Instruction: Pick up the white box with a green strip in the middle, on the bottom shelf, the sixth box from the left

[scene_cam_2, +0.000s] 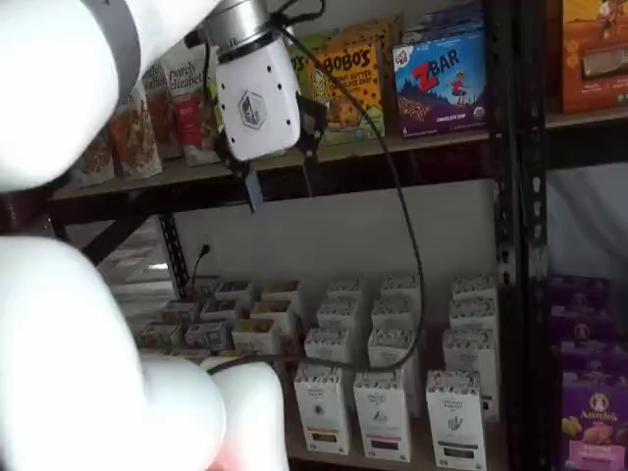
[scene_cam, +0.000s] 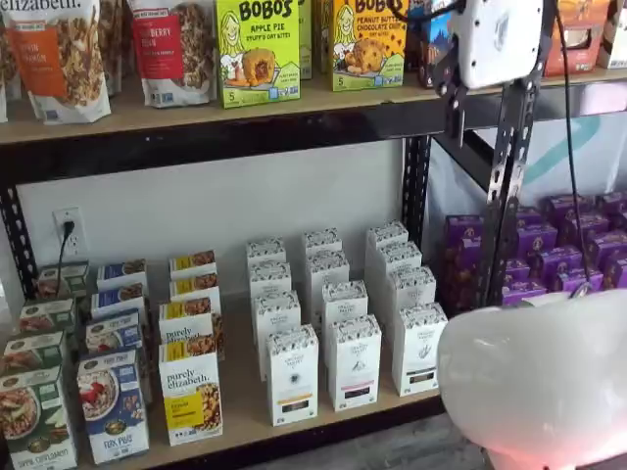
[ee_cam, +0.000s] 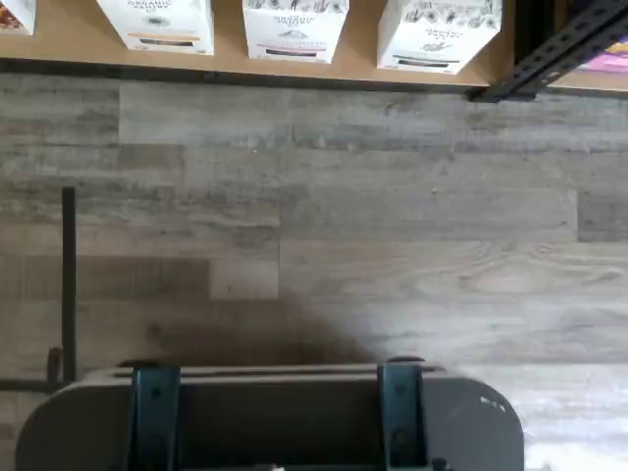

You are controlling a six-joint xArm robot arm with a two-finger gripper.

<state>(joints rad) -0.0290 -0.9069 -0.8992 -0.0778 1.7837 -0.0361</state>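
You've got the gripper (scene_cam_2: 253, 186) up level with the upper shelf (scene_cam_2: 412, 147), well above the white box (scene_cam: 420, 350); the box stands upright at the front edge of the bottom shelf (scene_cam: 245, 411), rightmost of three white front cartons; fingers seen side-on, apparently spread wide, holding nothing.

The wrist view cuts three white cartons (ee_cam: 294, 29) off at the picture's edge, their print too blurred to read. In a shelf view a blurred white arm (scene_cam_2: 69, 324) hides some of the purple boxes (scene_cam_2: 211, 319); the gripper (scene_cam_2: 257, 93) shows its body only, jaws unclear
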